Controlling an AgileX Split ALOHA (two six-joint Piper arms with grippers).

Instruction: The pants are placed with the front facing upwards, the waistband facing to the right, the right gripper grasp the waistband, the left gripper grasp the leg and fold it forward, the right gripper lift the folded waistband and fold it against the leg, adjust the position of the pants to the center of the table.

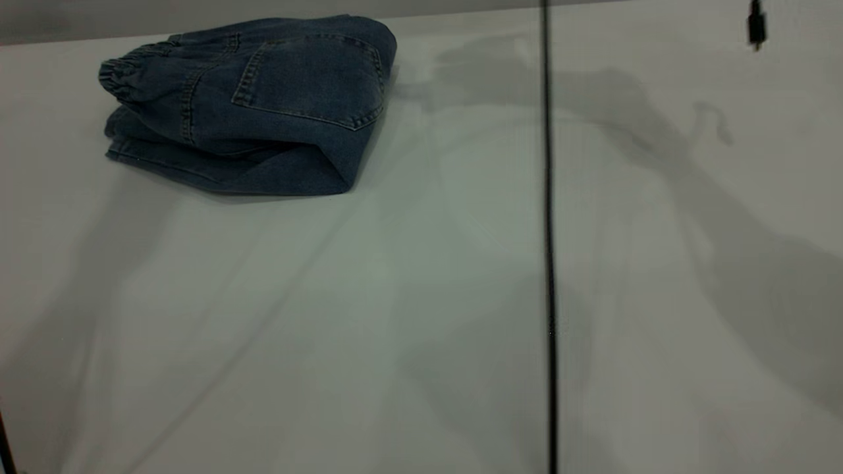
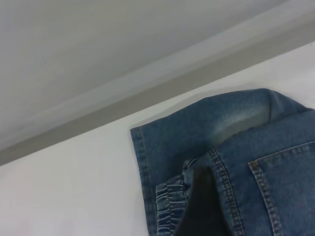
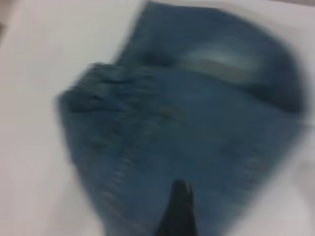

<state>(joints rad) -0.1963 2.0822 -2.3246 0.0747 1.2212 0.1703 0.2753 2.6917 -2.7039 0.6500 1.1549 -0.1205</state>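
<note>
Exterior view showed the pants (image 1: 257, 105) folded into a compact bundle at the far left part of the desk (image 1: 421, 296), close to its far edge, back pocket (image 1: 313, 82) up and the gathered waistband (image 1: 128, 69) at the bundle's left end. Neither arm appeared in that view; only their shadows lay across the desk, and a thin black cable (image 1: 548, 230) ran straight down the picture right of centre.

From the left wrist view, the left gripper (image 2: 199, 206) hung high over the bundle, one dark finger showing just beside the ruched waistband (image 2: 170, 201) and the stitched pocket edge. It was clear of the denim (image 2: 197, 128), but whether its fingers were open or closed, I could not tell.

From the right wrist view, the right gripper (image 3: 178, 211) was poised above the folded pants (image 3: 187, 123), a single dark fingertip over the cloth. The picture was blurred, so its fingers' state could not be told either.
</note>
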